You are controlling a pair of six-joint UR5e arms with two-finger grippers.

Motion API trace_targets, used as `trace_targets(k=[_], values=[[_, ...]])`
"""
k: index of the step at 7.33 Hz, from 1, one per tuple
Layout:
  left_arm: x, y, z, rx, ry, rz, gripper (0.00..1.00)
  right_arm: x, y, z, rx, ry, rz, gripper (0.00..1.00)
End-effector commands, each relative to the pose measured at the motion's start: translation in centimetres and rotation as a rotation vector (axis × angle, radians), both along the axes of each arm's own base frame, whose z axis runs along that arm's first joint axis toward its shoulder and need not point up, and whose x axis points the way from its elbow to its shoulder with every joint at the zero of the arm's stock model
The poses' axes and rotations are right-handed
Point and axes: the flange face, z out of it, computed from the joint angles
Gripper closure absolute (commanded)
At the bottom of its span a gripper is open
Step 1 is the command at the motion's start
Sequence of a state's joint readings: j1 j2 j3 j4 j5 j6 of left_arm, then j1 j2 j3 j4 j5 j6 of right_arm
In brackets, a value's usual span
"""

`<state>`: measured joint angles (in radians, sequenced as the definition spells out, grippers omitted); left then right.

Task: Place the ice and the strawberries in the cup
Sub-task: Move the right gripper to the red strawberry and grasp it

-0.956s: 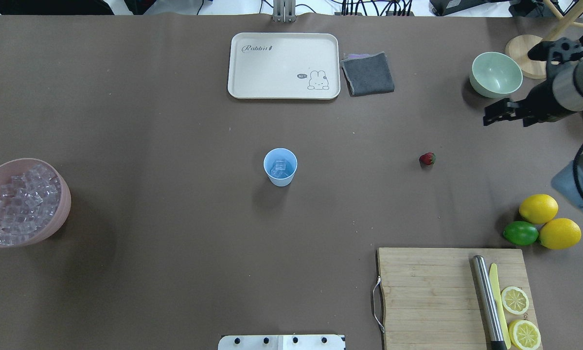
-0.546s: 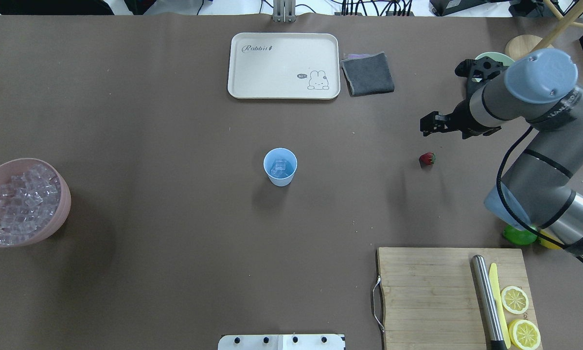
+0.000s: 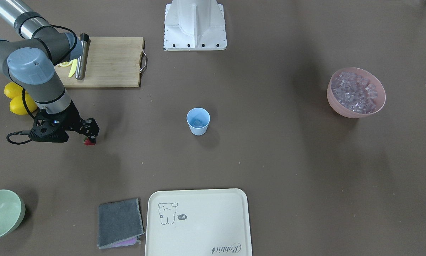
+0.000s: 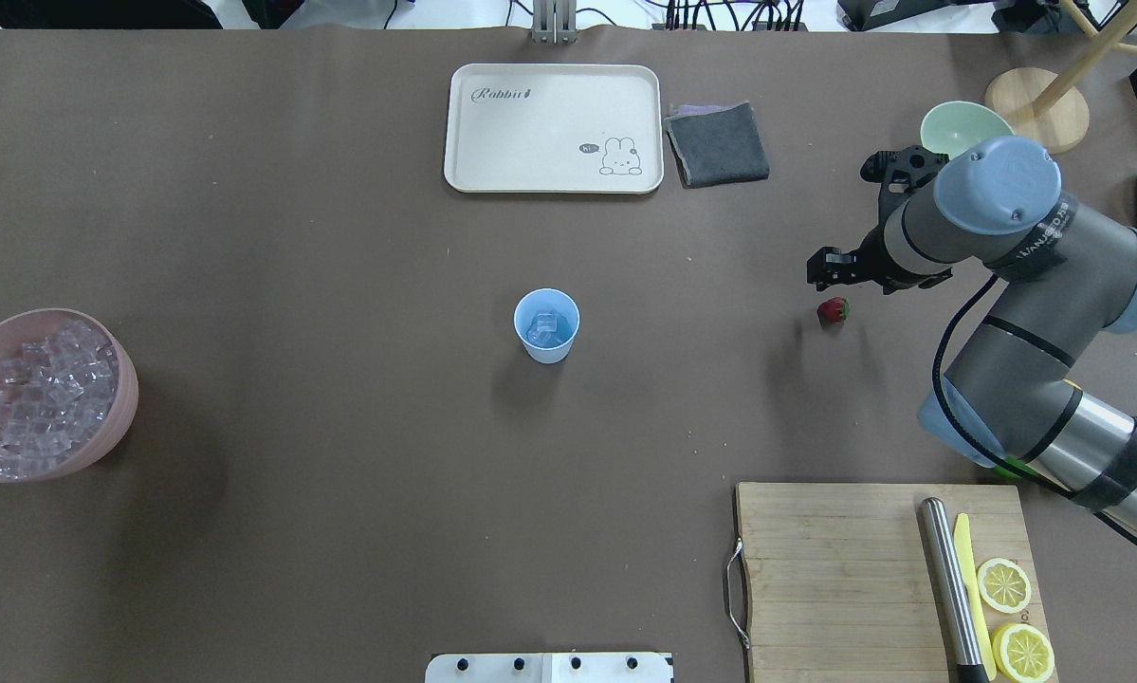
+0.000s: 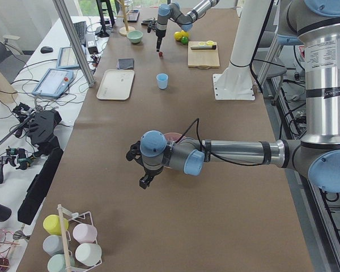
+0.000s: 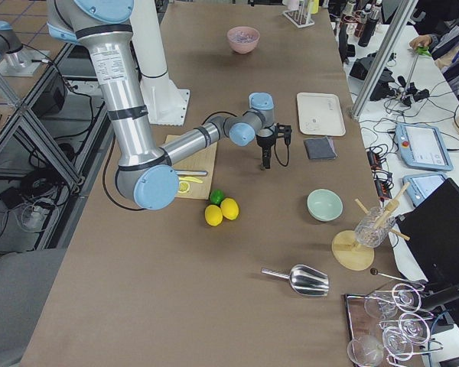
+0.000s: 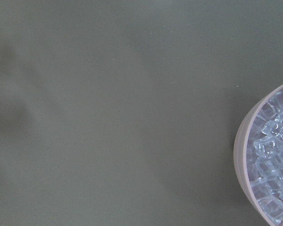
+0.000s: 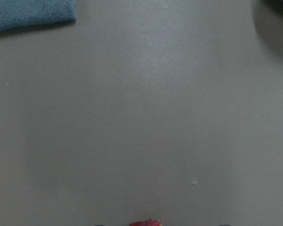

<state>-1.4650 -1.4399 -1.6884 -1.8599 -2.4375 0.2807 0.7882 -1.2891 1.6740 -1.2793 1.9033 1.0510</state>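
At table centre, we note the cup (image 4: 551, 353) upright with a few ice cubes (image 4: 543, 327) inside. The pink bowl (image 4: 128, 398) at the left edge holds a heap more. The strawberry (image 4: 833, 310) lies on the table, the right gripper (image 4: 827, 273) just over it, jaws apart, holding nothing. The left gripper (image 5: 144, 181) hangs near the pink bowl; we cannot tell its opening.

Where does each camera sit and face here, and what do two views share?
Front-facing: across the table, facing the base; right gripper over the strawberry.
Overhead: behind the robot, looking down; right arm only.
Exterior left: table's left end; left arm near.
Exterior right: right end; right arm near.
Left wrist: down at the pink bowl; no fingers.
Right wrist: down at table, strawberry at bottom edge.
Shared: front-facing and overhead both show the cup.
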Motion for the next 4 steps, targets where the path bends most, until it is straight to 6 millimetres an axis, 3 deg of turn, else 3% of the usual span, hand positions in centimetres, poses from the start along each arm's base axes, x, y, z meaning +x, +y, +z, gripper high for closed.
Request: trace_targets(k=[1, 4], values=[[0.0, 0.05, 0.09, -0.001, 0.0, 0.0, 0.02, -1.17, -0.19, 2.05, 0.016, -0.011, -0.007, 0.15], [0.0, 0.02, -0.13, 0.027, 0.003, -0.001, 0.02, -1.91, 0.58, 2.23, 0.02, -0.032, -0.013, 0.18]])
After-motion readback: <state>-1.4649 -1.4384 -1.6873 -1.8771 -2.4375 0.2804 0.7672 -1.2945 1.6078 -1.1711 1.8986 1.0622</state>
